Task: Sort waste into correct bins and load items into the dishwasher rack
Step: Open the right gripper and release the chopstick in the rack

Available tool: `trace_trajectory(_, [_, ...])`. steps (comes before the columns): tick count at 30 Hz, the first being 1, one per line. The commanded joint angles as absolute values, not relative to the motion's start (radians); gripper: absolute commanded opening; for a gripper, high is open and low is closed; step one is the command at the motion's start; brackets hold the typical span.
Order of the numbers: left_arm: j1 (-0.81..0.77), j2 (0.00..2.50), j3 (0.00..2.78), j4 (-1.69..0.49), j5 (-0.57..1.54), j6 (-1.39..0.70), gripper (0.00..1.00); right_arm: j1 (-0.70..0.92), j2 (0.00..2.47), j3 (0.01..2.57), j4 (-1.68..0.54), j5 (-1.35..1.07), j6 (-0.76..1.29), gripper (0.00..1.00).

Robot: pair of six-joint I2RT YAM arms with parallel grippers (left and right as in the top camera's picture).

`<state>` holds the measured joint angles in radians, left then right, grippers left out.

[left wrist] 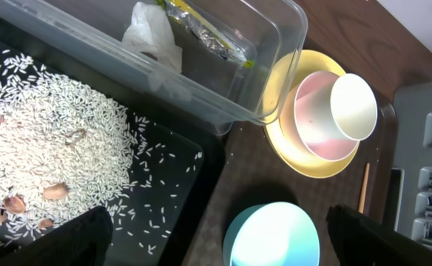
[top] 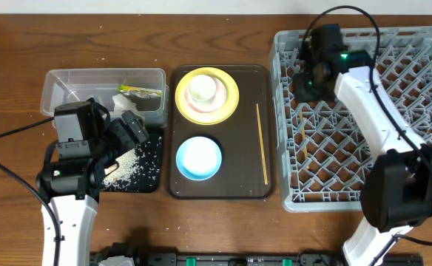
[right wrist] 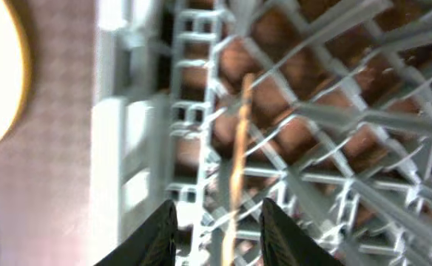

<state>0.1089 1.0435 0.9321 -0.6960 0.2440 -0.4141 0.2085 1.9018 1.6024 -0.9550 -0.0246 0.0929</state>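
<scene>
Overhead: tissue (top: pixel 121 101) and wrapper (top: pixel 140 91) lie in the tub (top: pixel 53 85), rice (top: pixel 127 166) in the black tray (top: pixel 155 144). Plate (top: pixel 231 92), cup (top: pixel 203 89), bowl (top: pixel 199 157) and one chopstick (top: pixel 262 144) are not yet racked.

Left wrist: the left gripper (left wrist: pixel 216 214) gapes empty, rice below-left.

Right wrist: the right gripper (right wrist: pixel 217 207) hangs over the rack (right wrist: pixel 127 148), fingers apart, the other chopstick (right wrist: pixel 240 133) lying beneath them.

The left arm (top: pixel 72 222) and right arm (top: pixel 370 103) had white links, bulky black joint housings and thin black cables (top: pixel 347 7). A green light (top: pixel 343 56) glowed near the right wrist. The right gripper (right wrist: pixel 218 203) had 2 tapered black fingers (right wrist: pixel 149 236).
</scene>
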Motion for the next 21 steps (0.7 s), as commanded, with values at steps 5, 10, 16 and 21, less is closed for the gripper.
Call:
trace_trajectory(5, [0.113,1.044,0.954,-0.696,0.242,-0.402,0.95,0.374,1.844,1.656,-1.033,-0.034,0.206,0.37])
trace_trajectory(10, [0.113,1.044,0.954,-0.696,0.242,-0.402,0.95,0.500,1.846,1.605,-1.021,0.056,0.323,0.38])
trace_trajectory(16, [0.113,1.044,0.954,-0.696,0.242,-0.402,0.95,0.633,1.846,1.485,-0.948,0.222,0.428,0.38])
trace_trajectory(21, [0.113,1.044,0.954,-0.696,0.242,-0.402,0.95,0.689,1.846,1.377,-0.860,0.302,0.479,0.37])
